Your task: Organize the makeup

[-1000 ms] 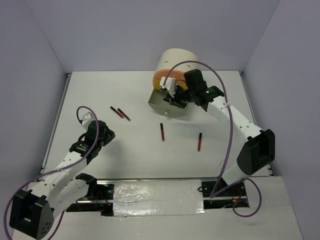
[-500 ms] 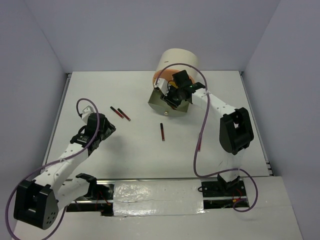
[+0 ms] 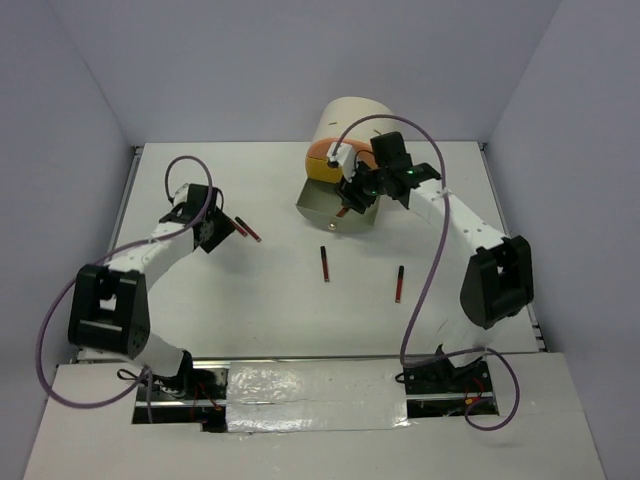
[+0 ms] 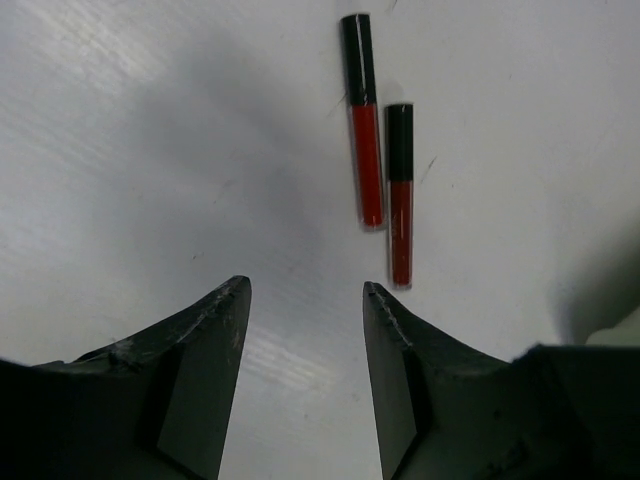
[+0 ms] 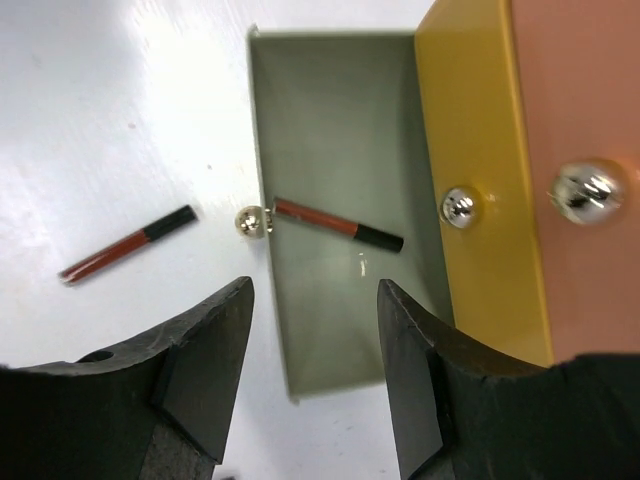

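Observation:
Two dark-red and black makeup sticks (image 4: pixel 362 120) (image 4: pixel 400 195) lie side by side on the table, just ahead of my open, empty left gripper (image 4: pixel 305 300). In the top view they (image 3: pixel 241 227) lie just right of that gripper (image 3: pixel 213 232). My right gripper (image 5: pixel 315 290) is open and empty above the pulled-out grey drawer (image 5: pixel 340 330). One stick (image 5: pixel 338 223) lies inside that drawer. Another stick (image 5: pixel 128 243) lies on the table in front of the drawer. In the top view two single sticks (image 3: pixel 325 263) (image 3: pixel 399 283) lie mid-table. No brush or packets are in view.
The cream cylinder (image 3: pixel 355 125) with yellow (image 5: pixel 470 180) and orange (image 5: pixel 580 120) drawer fronts stands at the back centre. The open drawer (image 3: pixel 320 205) sticks out toward the front left, with a metal knob (image 5: pixel 250 221) on its front. Walls enclose the table on three sides.
My left arm has swung away from the near left toward the far side, up to the pair of sticks. My right gripper has stayed over the open drawer while its arm shifted.

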`<state>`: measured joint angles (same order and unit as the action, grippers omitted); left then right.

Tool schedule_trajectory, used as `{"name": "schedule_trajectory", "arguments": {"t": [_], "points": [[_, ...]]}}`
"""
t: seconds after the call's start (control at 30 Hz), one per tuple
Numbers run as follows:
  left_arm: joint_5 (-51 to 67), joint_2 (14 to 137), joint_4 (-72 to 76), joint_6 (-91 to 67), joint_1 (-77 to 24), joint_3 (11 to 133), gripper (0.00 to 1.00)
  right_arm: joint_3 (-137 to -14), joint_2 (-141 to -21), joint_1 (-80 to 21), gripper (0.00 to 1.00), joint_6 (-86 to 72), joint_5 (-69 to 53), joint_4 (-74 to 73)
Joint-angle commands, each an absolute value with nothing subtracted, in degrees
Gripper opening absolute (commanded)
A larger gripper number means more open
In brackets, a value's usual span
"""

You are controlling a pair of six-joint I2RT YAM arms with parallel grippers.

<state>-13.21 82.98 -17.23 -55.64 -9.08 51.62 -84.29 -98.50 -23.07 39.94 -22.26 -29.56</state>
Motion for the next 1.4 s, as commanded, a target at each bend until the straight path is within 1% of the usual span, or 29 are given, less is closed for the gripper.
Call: {"name": "schedule_trajectory", "arguments": {"t": [0.0, 0.03, 0.07, 0.13, 0.33, 0.57, 0.93, 1.1, 1.17, 1.3, 1.37], "points": [[-12.22, 90.68, -21.79, -55.11, -7.83, 59.57, 0.61, -81.75, -90.8, -21.01, 0.6, 37.44, -29.96, -29.44], [-12.22, 92.62, -22.75, -55.11, -7.65, 63.59, 0.6, -80.87, -88.88, -20.92, 0.6, 37.27, -30.41, -29.36], [-12.22, 96.03, -23.63, -55.02, -7.47, 65.46, 0.59, -79.82, -87.99, -20.66, 0.61, 37.18, -30.93, -28.75], [-12.39, 98.69, -25.04, -55.28, -7.03, 69.76, 0.59, -76.74, -85.18, -20.39, 0.61, 36.74, -31.46, -28.04], [-14.5, 108.71, -31.01, -57.83, -5.19, 79.35, 0.58, -70.67, -80.34, -18.02, 0.61, 35.25, -33.05, -25.93], [-14.41, 116.54, -33.13, -57.92, -4.22, 85.86, 0.57, -67.85, -78.66, -13.36, 0.61, 34.45, -34.8, -24.7], [-15.64, 121.02, -36.82, -56.6, -3.78, 90.0, 0.55, -65.66, -76.99, -11.25, 0.61, 33.49, -35.86, -23.2], [-17.31, 121.64, -38.58, -55.2, -3.6, 89.04, 0.49, -65.65, -76.2, -11.25, 0.61, 32.78, -36.56, -22.94], [-18.19, 121.9, -39.02, -54.49, -3.43, 88.95, 0.44, -65.57, -76.03, -11.25, 0.61, 32.7, -37.0, -23.11], [-19.16, 122.35, -40.08, -53.79, -3.08, 88.51, 0.37, -64.78, -75.24, -11.16, 0.61, 32.61, -37.44, -23.12], [-19.33, 121.99, -39.73, -53.44, -2.99, 87.37, 0.32, -63.99, -74.62, -11.25, 0.61, 32.78, -37.53, -23.03]]}}
